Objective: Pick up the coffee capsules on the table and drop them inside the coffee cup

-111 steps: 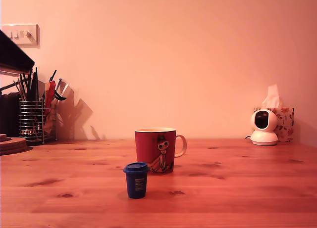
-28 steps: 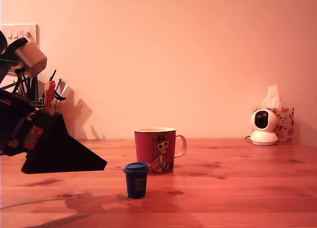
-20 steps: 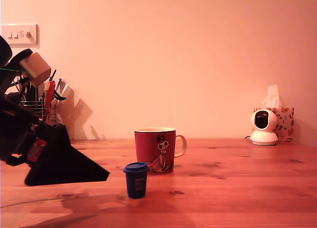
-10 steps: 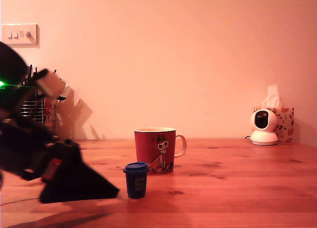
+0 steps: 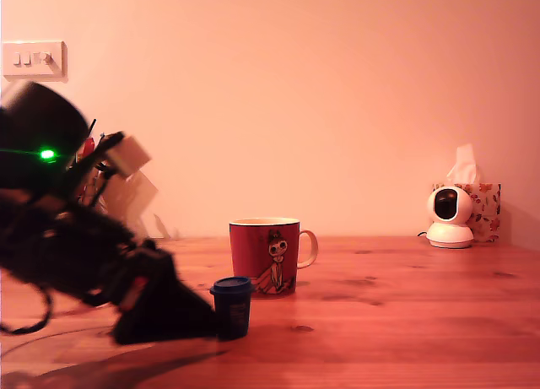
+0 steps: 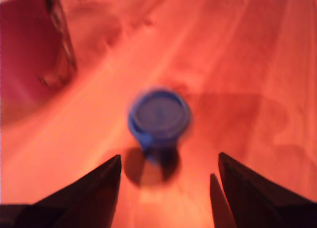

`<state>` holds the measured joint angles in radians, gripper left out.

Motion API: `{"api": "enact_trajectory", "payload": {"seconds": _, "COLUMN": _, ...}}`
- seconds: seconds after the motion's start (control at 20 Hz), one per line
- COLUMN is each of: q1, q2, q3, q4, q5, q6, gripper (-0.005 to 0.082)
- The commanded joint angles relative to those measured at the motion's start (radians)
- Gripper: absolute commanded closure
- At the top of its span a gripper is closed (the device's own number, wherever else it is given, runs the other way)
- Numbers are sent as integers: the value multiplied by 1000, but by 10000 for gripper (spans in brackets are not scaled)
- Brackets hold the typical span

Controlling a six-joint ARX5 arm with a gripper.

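On the reddish-brown wooden plank counter your small dark blue tapered capsule stands upright, just in front of the red ceramic mug with the white cartoon figure and pale handle, a bit toward the exterior view's left of it. Your black gripper is down low at the counter on the exterior view's left, its tip right up against the capsule from that angle. From the wrist view, blurry as it is, you can see both dark fingers spread wide apart with the capsule just ahead of the gap, nothing held. Back by the wall sit a white round camera and a floral tissue box.
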<state>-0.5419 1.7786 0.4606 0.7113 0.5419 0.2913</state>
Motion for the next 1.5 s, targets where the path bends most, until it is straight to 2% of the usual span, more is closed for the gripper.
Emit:
{"api": "enact_trajectory", "payload": {"seconds": 0.0, "q1": -5, "q2": 31, "q3": 21, "q4": 8, "q5": 3, "q6": 5, "gripper": 201}}
{"api": "enact_trajectory", "payload": {"seconds": 0.5, "q1": -24, "q2": 114, "q3": 116, "q4": -9, "q5": 4, "q6": 5, "gripper": 223}}
{"api": "enact_trajectory", "payload": {"seconds": 0.95, "q1": -24, "q2": 127, "q3": 122, "q4": -34, "q5": 3, "q6": 5, "gripper": 247}}
{"api": "enact_trajectory", "payload": {"seconds": 1.05, "q1": -24, "q2": 127, "q3": 122, "q4": -37, "q5": 2, "q6": 5, "gripper": 340}}
{"api": "enact_trajectory", "payload": {"seconds": 1.2, "q1": -24, "q2": 127, "q3": 122, "q4": -39, "q5": 2, "q6": 5, "gripper": 596}}
{"api": "enact_trajectory", "payload": {"seconds": 1.25, "q1": -24, "q2": 127, "q3": 122, "q4": -38, "q5": 2, "q6": 5, "gripper": 645}}
{"api": "enact_trajectory", "payload": {"seconds": 1.45, "q1": -24, "q2": 127, "q3": 122, "q4": -38, "q5": 1, "q6": 5, "gripper": 656}}
